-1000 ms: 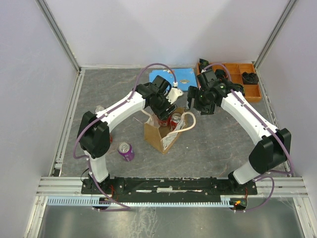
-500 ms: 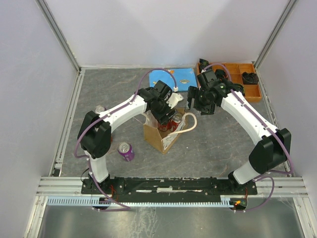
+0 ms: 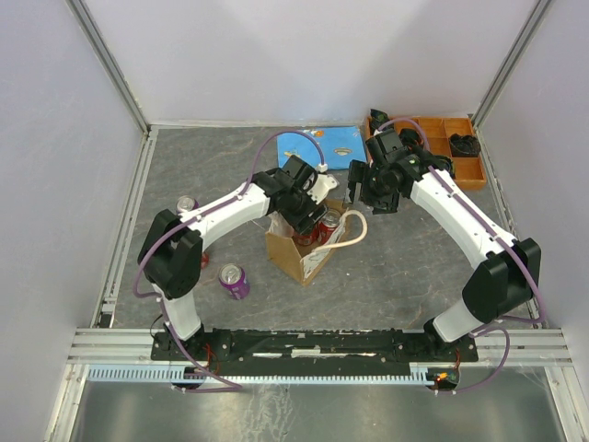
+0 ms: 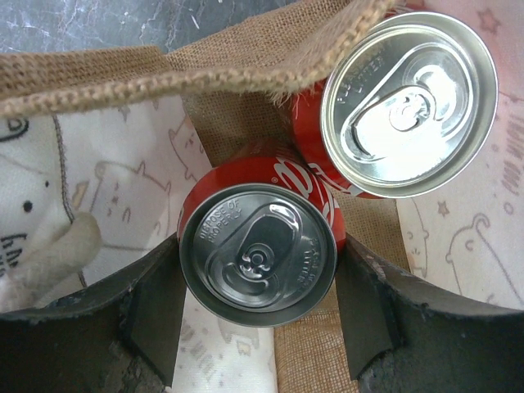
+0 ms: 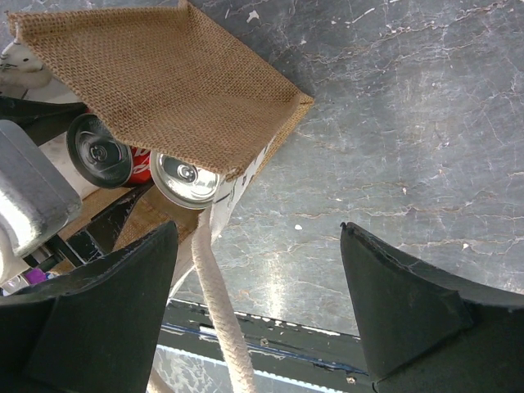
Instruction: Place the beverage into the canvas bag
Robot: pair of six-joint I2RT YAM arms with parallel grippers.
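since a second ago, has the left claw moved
Yes: the left claw with its red soda can moved a little further down into the tan-brown canvas bag.

Three red cans (image 4: 258, 266) (image 4: 408, 102), two other cans (image 3: 233, 280) (image 3: 187, 203), one canvas bag (image 3: 287, 250), one orange tray (image 3: 433, 138)

1. The beverage is a red aluminium drink can (image 4: 258, 255) with a silver top and a closed pull tab. It stands upright inside the open mouth of the bag. The two fingers of the left gripper (image 4: 258, 321) press on its opposite sides. It is not visible whether it touches the bottom.
2. The tan-brown boxy canvas bag (image 3: 293, 250) stands upright near the middle of the table with its mouth open upward. Its lining is white with drawn figures. One cream rope handle (image 3: 353, 228) hangs over its right side. A second red can (image 4: 408, 102) stands inside, just beside the first.
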